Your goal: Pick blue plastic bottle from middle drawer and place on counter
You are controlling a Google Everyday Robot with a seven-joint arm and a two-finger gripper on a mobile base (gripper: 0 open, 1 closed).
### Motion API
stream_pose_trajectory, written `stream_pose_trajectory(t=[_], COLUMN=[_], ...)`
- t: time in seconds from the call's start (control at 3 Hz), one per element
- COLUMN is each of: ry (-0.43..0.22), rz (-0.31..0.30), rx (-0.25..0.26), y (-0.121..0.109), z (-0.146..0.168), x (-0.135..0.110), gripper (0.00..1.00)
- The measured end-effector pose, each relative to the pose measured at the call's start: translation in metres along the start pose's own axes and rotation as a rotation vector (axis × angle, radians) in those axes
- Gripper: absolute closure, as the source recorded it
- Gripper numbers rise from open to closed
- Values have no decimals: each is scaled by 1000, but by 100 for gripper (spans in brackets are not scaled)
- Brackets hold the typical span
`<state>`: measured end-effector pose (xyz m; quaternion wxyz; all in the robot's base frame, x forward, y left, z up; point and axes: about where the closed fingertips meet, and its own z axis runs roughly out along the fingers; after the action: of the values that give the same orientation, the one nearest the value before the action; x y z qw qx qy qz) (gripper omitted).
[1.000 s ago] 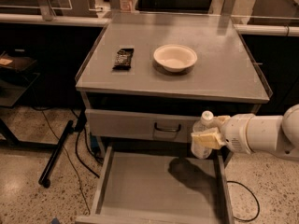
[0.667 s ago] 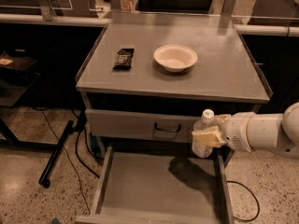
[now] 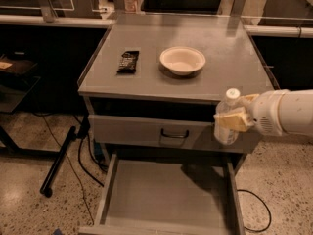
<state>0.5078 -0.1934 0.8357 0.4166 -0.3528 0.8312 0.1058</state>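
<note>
While the middle drawer (image 3: 166,195) stands pulled out below the desk's front edge, the gripper (image 3: 234,121) hangs just off the front right corner, clenched around the bottle (image 3: 228,103), which is upright in the air above the drawer's right side. On the counter (image 3: 220,77) sit a white bowl (image 3: 182,60) near the middle and a dark packet (image 3: 128,61) towards the left edge

White arm (image 3: 288,112) enters from the right edge, forearm level and pointing left. Its gripper (image 3: 233,122) clamps the blue plastic bottle (image 3: 230,102) nearly upright, above the right side of the middle drawer (image 3: 161,190).
</note>
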Motion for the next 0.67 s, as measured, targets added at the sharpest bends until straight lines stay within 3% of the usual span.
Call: stream_pose_trajectory(t=[0.67], ry=[11], rz=[-77], rx=[62], y=[-15], z=[-43], x=[-52], gripper=[100])
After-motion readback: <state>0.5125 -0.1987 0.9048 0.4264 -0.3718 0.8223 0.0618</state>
